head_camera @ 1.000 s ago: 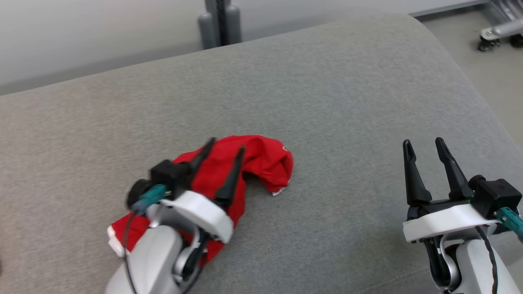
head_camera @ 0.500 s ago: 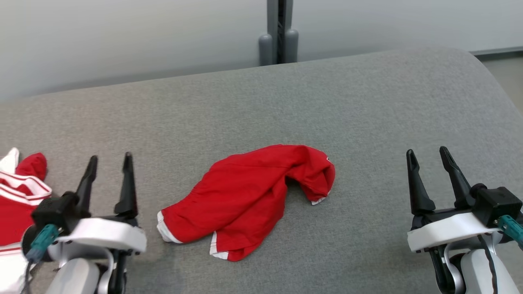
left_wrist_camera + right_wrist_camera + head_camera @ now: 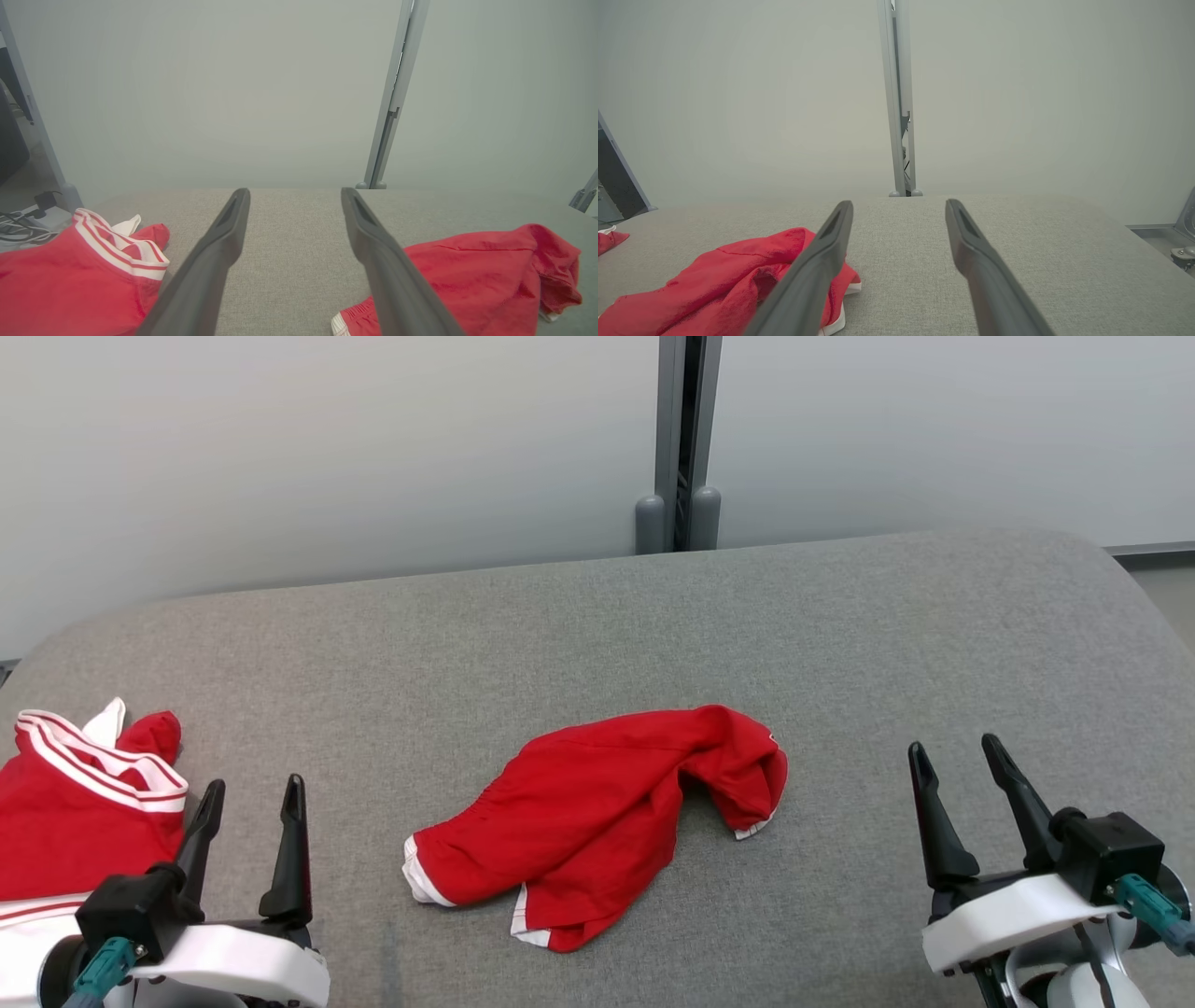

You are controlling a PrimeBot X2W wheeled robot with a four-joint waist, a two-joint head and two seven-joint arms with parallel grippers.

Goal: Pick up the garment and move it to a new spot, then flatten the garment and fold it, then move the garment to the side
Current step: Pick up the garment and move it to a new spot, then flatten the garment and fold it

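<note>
**Operator:** Which step are we on?

**Spotter:** Flattening, by my read. The red garment lies bunched in the middle of the grey worktop. 1 end is humped up at the far right and white hems show at the near edge. It is neither flat nor folded.

**Operator:** And the hands?

**Spotter:** Your left hand is raised on the left. Its 2 fingers are spread wide with nothing between them, and they touch no cloth. It stands between the garment and a 2nd red piece with white stripes at the worktop's left end. In the left wrist view bare grey fabric and a white-hemmed corner of the garment show between the fingers. Your right hand is spread just as wide and is empty. It is well apart from the garment, off to the right.

**Operator:** Next move?

**Spotter:** Bring both hands in to opposite ends of the garment. Pinch 1 layer near a white hem on your left side and take the humped end on your right. Then draw the 2 ends apart, low over the worktop. I can't tell which end is the waistband, so check before you close. Keep your left hand off the striped piece.
</note>
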